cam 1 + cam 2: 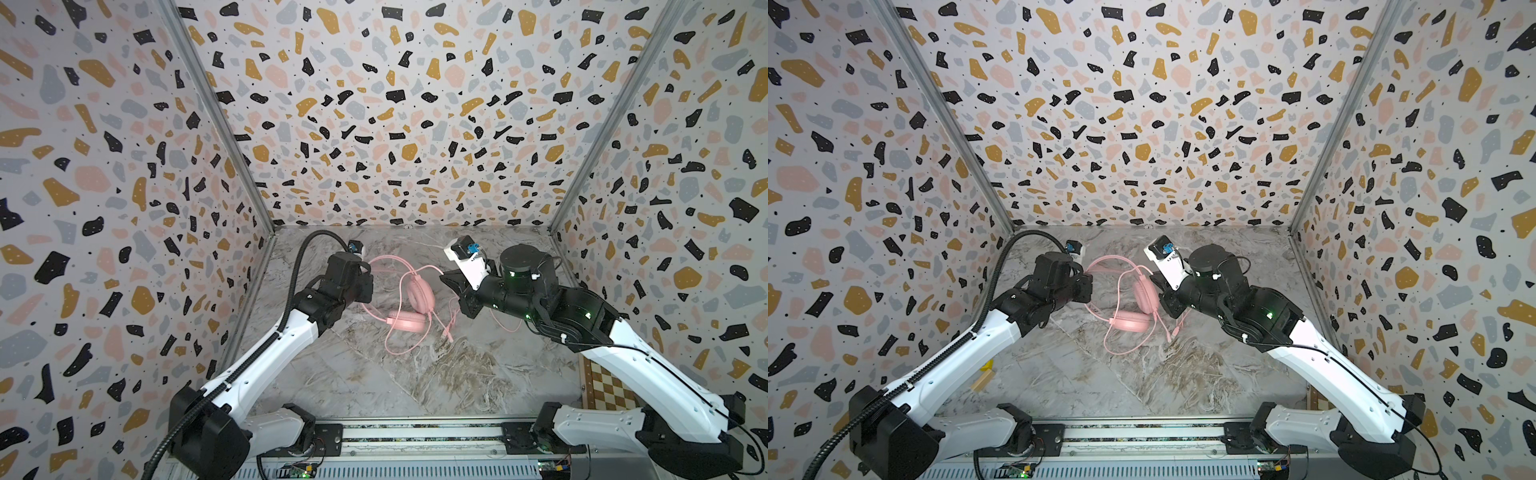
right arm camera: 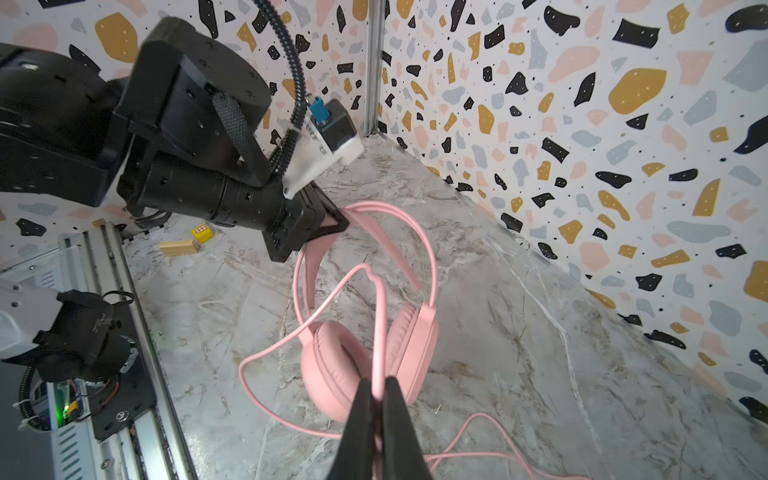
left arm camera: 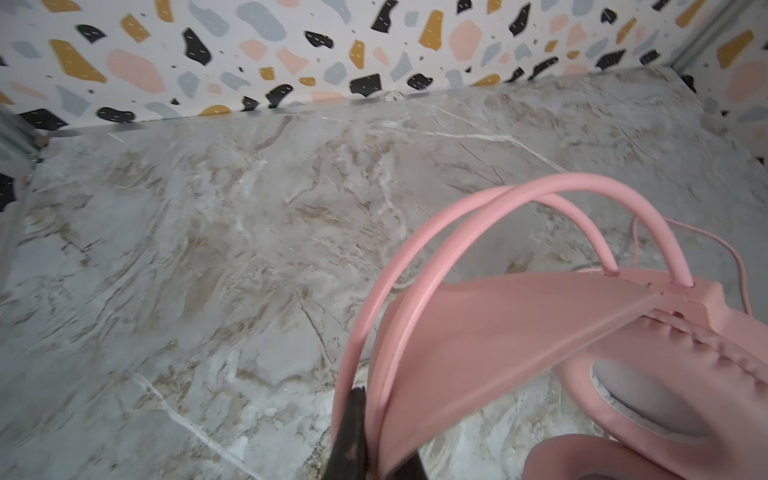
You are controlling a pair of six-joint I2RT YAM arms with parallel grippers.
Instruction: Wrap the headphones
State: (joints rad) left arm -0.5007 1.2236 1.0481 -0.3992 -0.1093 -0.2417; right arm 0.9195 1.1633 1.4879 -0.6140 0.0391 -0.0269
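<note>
The pink headphones [image 1: 419, 296] are held up above the veined marble-look table [image 1: 374, 386], just past its centre toward 12 o'clock in both top views. Their round earcups [image 2: 332, 365] are matte, with soft wrinkled padding. The thin double-tube headband [image 3: 457, 210] arches up toward 10 o'clock. There the black left gripper [image 2: 337, 221] is clamped narrowly on it. At 3 o'clock of the earcups, the right gripper [image 2: 376, 409] pinches the thin, smooth pink cable [image 2: 270, 345] between its closed wedge-shaped fingers [image 2: 361, 432]. The rest of the cable trails in loose loops over the table.
</note>
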